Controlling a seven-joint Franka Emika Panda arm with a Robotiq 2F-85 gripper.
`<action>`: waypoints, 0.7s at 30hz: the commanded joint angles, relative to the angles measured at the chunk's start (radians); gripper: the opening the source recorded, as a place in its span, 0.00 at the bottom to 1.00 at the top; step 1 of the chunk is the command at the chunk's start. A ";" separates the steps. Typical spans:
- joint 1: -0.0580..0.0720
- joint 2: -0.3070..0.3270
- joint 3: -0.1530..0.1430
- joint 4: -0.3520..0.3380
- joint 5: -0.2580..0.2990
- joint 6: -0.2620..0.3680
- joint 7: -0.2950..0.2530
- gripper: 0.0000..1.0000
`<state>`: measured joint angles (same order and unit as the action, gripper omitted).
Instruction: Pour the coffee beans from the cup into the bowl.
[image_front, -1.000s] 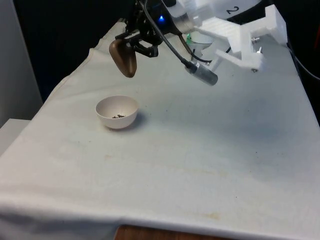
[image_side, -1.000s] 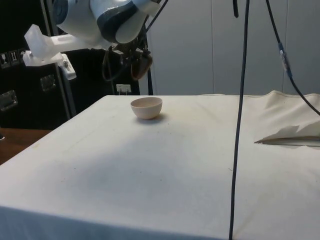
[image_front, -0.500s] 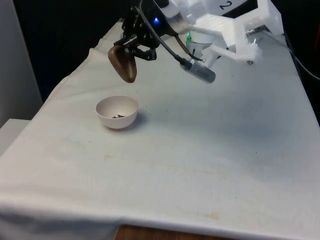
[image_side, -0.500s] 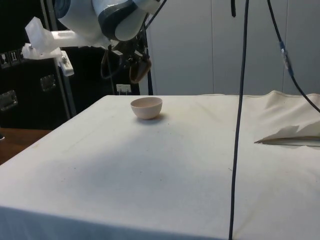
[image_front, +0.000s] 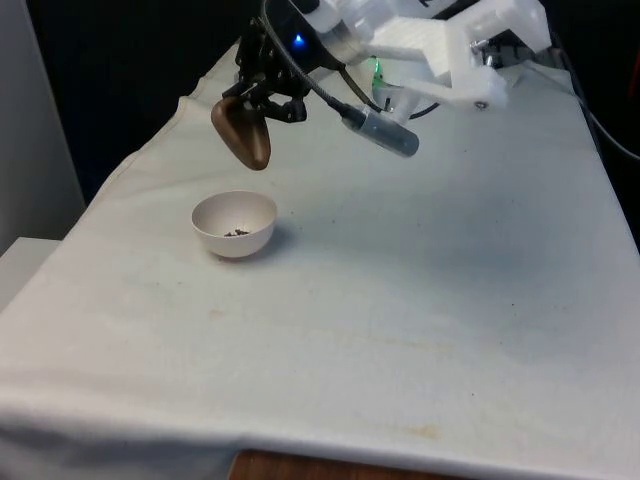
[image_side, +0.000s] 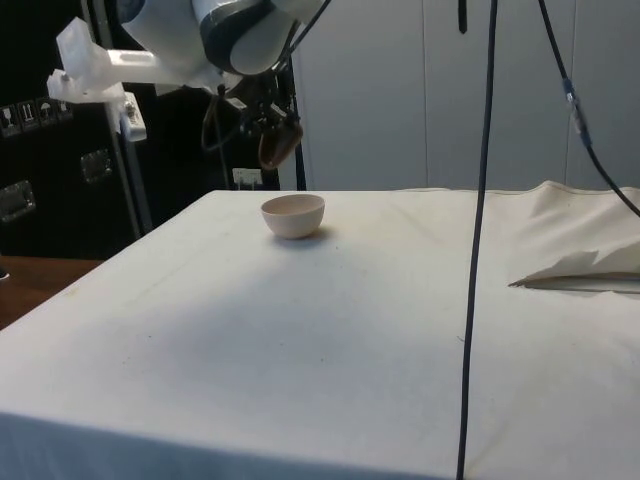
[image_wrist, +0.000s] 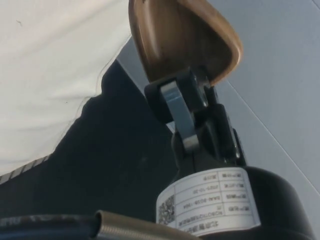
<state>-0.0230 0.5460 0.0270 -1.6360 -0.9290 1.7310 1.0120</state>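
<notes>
A brown wooden cup (image_front: 243, 137) hangs tipped over in the air above and just behind the white bowl (image_front: 234, 223), its mouth turned away from the front view. My gripper (image_front: 262, 97) is shut on the cup's rim. In the side view the cup (image_side: 278, 146) hangs above the bowl (image_side: 294, 215), tilted. The wrist view looks into the cup (image_wrist: 172, 37); its inside appears empty, with a finger (image_wrist: 176, 107) clamped over its rim. A few dark coffee beans (image_front: 237, 232) lie at the bottom of the bowl.
The bowl stands on the white cloth (image_front: 400, 290) toward the front view's left, near the table's edge. A black cable (image_side: 480, 230) hangs down through the side view. A fold of cloth (image_side: 585, 265) lies at the side view's right.
The arm has swung toward the front view's left, carrying the tipped cup slightly left. The bowl and beans have not moved.
</notes>
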 joint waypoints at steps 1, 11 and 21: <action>-0.011 -0.016 0.004 -0.020 0.007 0.030 -0.006 0.00; -0.012 -0.041 -0.015 -0.064 0.010 0.090 -0.015 0.00; -0.012 -0.061 -0.032 -0.100 0.010 0.146 -0.027 0.00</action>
<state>-0.0270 0.4980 -0.0090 -1.7200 -0.9250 1.8490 0.9950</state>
